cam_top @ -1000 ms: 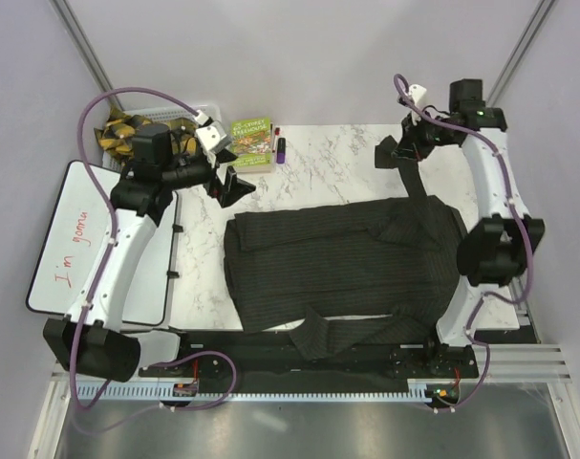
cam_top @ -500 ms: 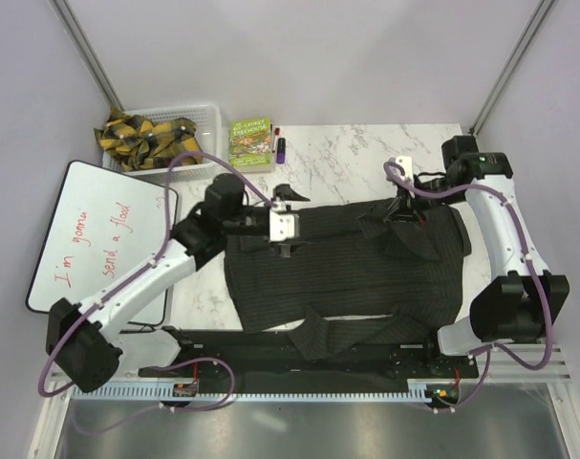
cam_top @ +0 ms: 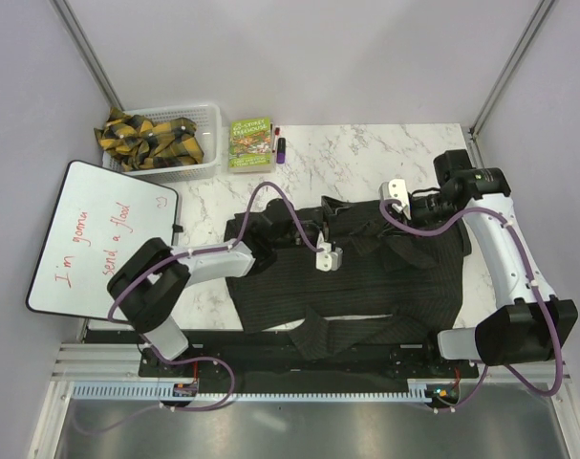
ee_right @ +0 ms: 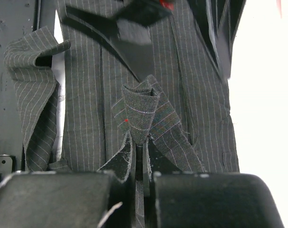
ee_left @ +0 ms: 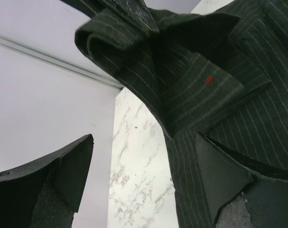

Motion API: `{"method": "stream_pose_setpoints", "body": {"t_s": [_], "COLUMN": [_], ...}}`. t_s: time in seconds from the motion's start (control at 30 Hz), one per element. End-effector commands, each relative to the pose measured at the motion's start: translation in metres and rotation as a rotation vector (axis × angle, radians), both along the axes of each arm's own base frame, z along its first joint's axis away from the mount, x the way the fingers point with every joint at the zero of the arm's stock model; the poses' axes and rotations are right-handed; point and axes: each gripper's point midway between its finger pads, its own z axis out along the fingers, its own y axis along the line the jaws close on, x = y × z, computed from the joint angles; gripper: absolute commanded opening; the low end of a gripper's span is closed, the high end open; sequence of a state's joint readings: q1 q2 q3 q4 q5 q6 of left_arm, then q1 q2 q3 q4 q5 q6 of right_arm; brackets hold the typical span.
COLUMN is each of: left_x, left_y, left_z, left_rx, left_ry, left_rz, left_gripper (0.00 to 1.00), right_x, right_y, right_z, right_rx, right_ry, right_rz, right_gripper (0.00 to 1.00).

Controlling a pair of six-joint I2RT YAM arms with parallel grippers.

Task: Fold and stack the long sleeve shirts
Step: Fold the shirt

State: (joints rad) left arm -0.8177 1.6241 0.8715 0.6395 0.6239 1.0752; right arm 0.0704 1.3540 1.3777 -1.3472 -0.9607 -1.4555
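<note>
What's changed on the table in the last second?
The left gripper swung from the far left in over the shirt, jaws open. The right gripper, shut on a sleeve, carried it from the far right corner back over the shirt. Shirt body, basket, book and whiteboard stayed put.

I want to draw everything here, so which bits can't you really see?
Top view: the green paperback book has cover words too small to read.
Right wrist view: a blurred black shape hides the top of the dark pinstriped cloth shirt.
Left wrist view: the shirt's raised fold is cut off by the top edge.
</note>
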Motion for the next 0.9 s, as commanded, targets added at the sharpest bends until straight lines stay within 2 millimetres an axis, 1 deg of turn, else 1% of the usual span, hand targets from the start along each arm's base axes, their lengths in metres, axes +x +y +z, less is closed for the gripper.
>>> {"method": "stream_pose_setpoints", "body": {"t_s": [0.0,0.03,0.1,0.2,0.23,0.3,0.33,0.43,0.47,0.6,0.67,0.73,0.77,0.8,0.87], "left_x": [0.007,0.005,0.001,-0.010,-0.016,-0.023,-0.025,-0.031,-0.031,-0.030,-0.028,-0.026,-0.026,-0.026,-0.029], "left_y": [-0.025,-0.029,-0.031,-0.031,-0.031,-0.029,-0.029,-0.024,-0.023,-0.024,-0.027,-0.028,-0.029,-0.029,-0.028], "left_z": [0.059,0.058,0.059,0.059,0.061,0.054,0.049,0.037,0.030,0.027,0.033,0.034,0.038,0.041,0.046], "left_rx": [-0.160,-0.161,-0.166,-0.166,-0.169,-0.152,-0.136,-0.104,-0.090,-0.090,-0.101,-0.100,-0.103,-0.105,-0.104], "left_ry": [-0.209,-0.203,-0.196,-0.187,-0.190,-0.178,-0.166,-0.152,-0.152,-0.121,-0.117,-0.087,-0.080,-0.060,-0.039], "left_rz": [0.012,0.008,-0.006,-0.026,-0.036,-0.048,-0.051,-0.062,-0.063,-0.055,-0.050,-0.039,-0.037,-0.031,-0.028], "left_gripper": [0.93,0.90,0.86,0.75,0.70,0.66,0.66,0.71,0.72,0.73,0.73,0.61,0.53,0.39,0.24], "right_x": [-0.029,-0.029,-0.030,-0.031,-0.031,-0.029,-0.027,-0.022,-0.022,-0.024,-0.025,-0.025,-0.026,-0.027,-0.028], "right_y": [0.006,0.005,0.004,0.005,0.005,0.005,0.005,0.006,0.006,0.008,0.007,0.007,0.007,0.006,0.005], "right_z": [-0.001,-0.004,-0.006,-0.005,-0.004,-0.001,0.000,0.005,0.006,0.005,0.004,0.003,0.002,0.002,0.000], "right_rx": [0.033,0.020,0.015,0.021,0.023,0.022,0.022,0.026,0.028,0.038,0.038,0.036,0.033,0.028,0.018], "right_ry": [0.059,0.054,0.059,0.051,0.046,0.036,0.037,0.033,0.030,0.032,0.035,0.032,0.029,0.021,0.015], "right_rz": [0.058,0.063,0.064,0.070,0.071,0.068,0.069,0.061,0.060,0.066,0.066,0.069,0.071,0.076,0.078], "right_gripper": [0.00,0.00,0.00,0.00,0.00,0.00,0.00,0.00,0.00,0.00,0.00,0.00,0.00,0.00,0.00]}}
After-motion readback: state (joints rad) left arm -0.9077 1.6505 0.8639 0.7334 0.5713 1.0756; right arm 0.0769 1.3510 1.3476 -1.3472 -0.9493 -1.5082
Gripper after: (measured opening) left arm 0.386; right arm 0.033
